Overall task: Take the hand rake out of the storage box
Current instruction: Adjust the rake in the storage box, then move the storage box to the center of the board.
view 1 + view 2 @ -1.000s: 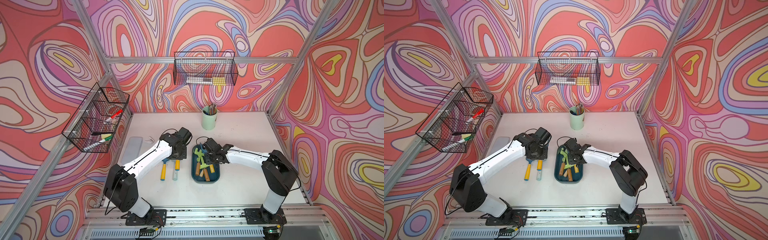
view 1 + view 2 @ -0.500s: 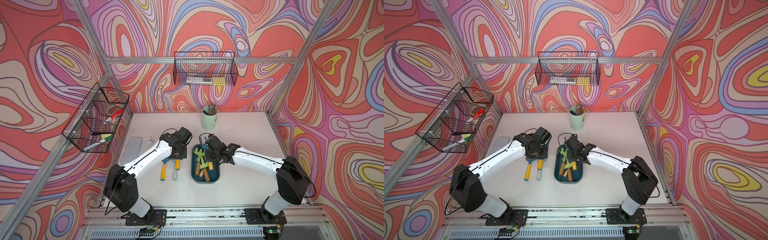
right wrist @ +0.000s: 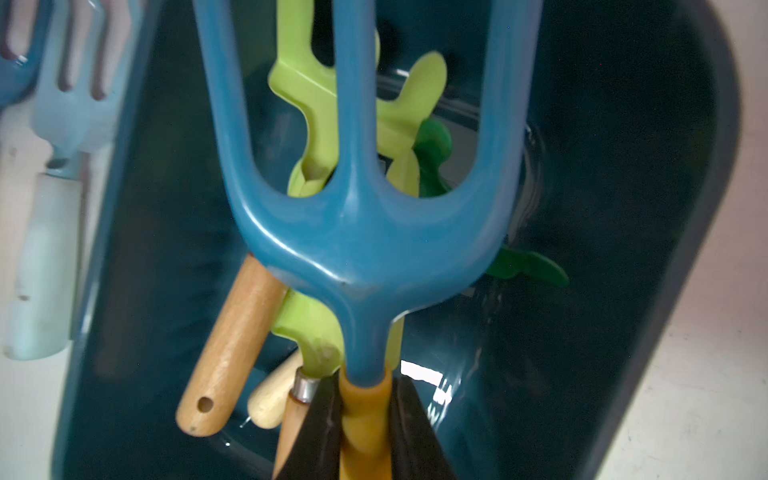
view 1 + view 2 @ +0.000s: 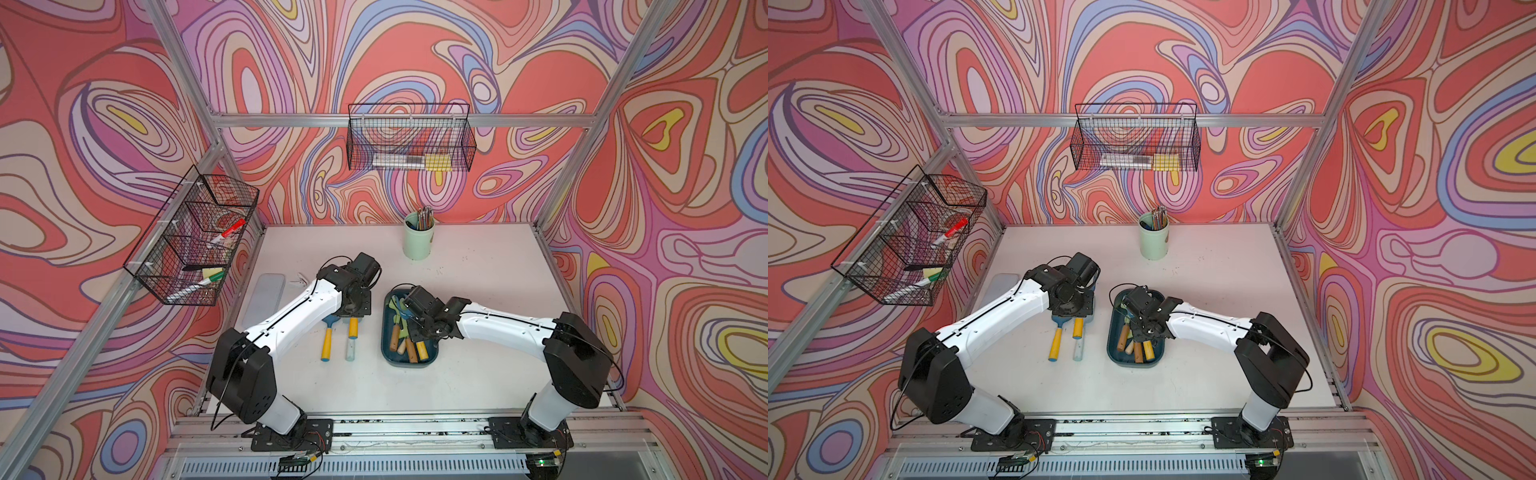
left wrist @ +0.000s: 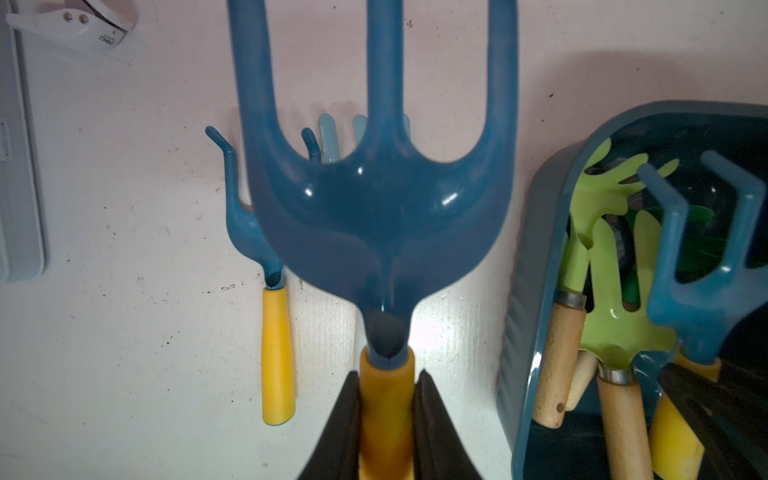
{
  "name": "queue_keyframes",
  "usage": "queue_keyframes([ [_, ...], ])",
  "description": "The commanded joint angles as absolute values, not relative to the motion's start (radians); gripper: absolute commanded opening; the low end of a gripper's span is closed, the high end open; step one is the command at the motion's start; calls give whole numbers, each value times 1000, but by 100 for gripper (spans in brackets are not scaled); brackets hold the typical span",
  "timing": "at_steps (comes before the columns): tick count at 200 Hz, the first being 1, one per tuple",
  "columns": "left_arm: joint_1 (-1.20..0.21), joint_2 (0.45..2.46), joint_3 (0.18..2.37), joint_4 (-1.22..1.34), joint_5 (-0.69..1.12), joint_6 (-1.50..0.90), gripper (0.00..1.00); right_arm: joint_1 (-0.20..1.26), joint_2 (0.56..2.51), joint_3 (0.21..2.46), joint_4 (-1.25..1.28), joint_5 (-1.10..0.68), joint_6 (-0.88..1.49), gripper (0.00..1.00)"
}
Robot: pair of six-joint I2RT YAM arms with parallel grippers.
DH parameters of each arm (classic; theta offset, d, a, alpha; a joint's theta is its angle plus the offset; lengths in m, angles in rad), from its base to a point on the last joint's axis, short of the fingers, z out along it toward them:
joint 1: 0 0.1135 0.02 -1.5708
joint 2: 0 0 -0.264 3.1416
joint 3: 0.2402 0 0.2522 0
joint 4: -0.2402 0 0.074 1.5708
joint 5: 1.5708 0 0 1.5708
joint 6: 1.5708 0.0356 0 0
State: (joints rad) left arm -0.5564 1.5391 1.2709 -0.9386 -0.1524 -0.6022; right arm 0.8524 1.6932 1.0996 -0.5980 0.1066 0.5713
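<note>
The white tabletop (image 4: 478,291) carries everything, and two white-and-black arms reach in from its near edge. The left arm (image 4: 299,316) angles toward the middle. The right arm (image 4: 498,328) stretches over the storage box (image 4: 409,362), a dark teal tub lying lengthwise near the centre.

A pale grey lid (image 4: 266,303) lies flat by the left wall, well apart from the box. A mint-green cup (image 4: 418,241) of pencils stands upright near the back.

In the right wrist view, the hand rake (image 3: 357,241), blue with a yellow handle, is above the box's interior, its tines over lime-green tools (image 3: 316,95) and a wooden handle (image 3: 232,345). The right gripper (image 3: 363,386) has its fingers (image 3: 324,415) clamped on the rake's handle.

The left gripper (image 5: 386,374) has its fingers (image 5: 345,415) clamped on the yellow handle of a blue three-pronged fork (image 5: 378,216), above the tabletop beside the box. Under it lie a yellow-handled blue tool (image 5: 276,353) and a pale blue tool (image 4: 351,351).
</note>
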Motion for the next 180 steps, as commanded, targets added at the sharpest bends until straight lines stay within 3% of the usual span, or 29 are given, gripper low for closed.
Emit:
queue_keyframes([
  [1, -553, 1525, 1301, -939, -155, -589, 10, 854, 1725, 1113, -635, 106, 586, 17],
  [22, -552, 1525, 1301, -939, -150, -590, 10, 854, 1730, 1104, -642, 107, 587, 19],
  [37, -552, 1526, 1299, -937, -140, -593, 10, 854, 1730, 1097, -643, 119, 593, 28],
  [67, -555, 1535, 1293, -925, -108, -599, 10, 848, 1743, 1093, -647, 142, 597, 33],
  [115, -572, 1545, 1299, -924, -107, -603, 10, 802, 1724, 1066, -659, 173, 601, 27],
  [180, -648, 1620, 1273, -870, -89, -646, 10, 741, 1664, 999, -660, 200, 597, 26],
])
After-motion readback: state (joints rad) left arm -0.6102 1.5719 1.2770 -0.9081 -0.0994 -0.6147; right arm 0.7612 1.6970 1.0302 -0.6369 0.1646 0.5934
